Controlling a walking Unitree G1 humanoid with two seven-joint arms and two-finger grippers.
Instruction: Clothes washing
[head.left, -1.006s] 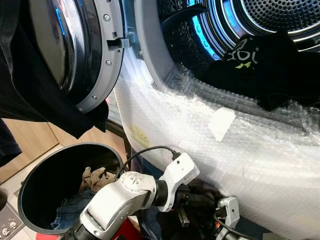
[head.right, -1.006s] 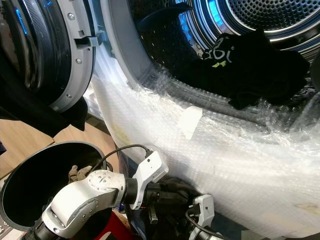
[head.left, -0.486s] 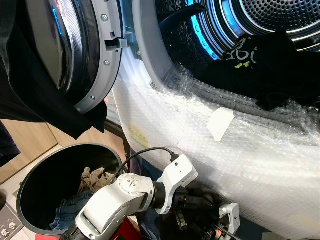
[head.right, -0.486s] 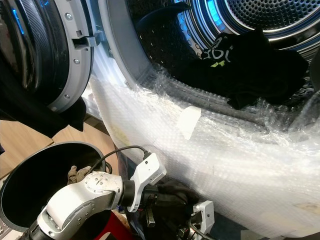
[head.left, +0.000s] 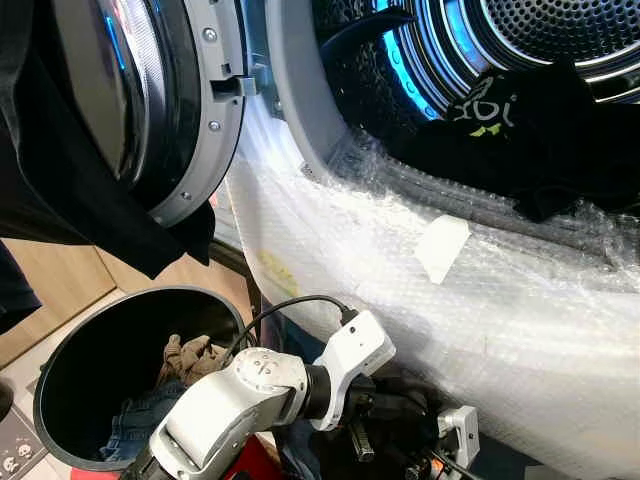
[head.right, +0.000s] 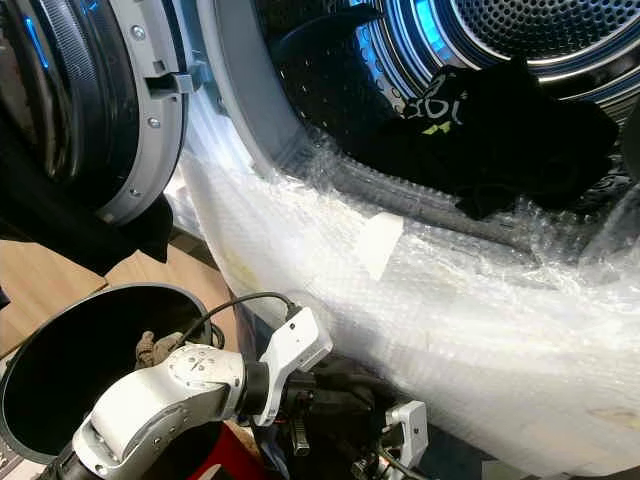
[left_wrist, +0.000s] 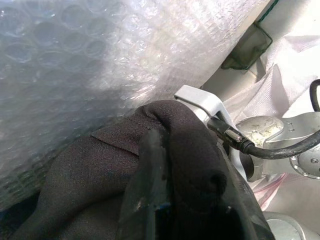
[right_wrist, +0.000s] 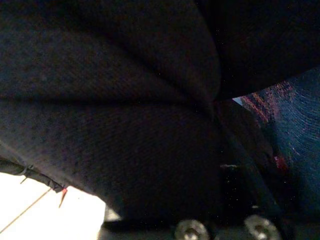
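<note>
Clamping the black fingers of the left gripper together on a bunched fold of a soft black cloth garment, with fabric humped over the tips. Holding that garment low, just in front of the bubble-wrapped white front of the washing machine and below its round opening. Reaching in from beside a round black plastic laundry bin, with the silver left arm crossing over its rim. Keeping the right gripper close beside the left, pressed up against dark fabric; not being able to tell how far its fingers are parted.

Showing, in the bin, a crumpled brown cloth and a piece of blue denim. Lying in the mouth of the blue-lit perforated steel drum, a black garment with yellow-green print. Standing open at the left, the round grey-rimmed glass door, with a dark cloth hanging over it. Sticking to the bubble wrap, a small white patch of tape.
</note>
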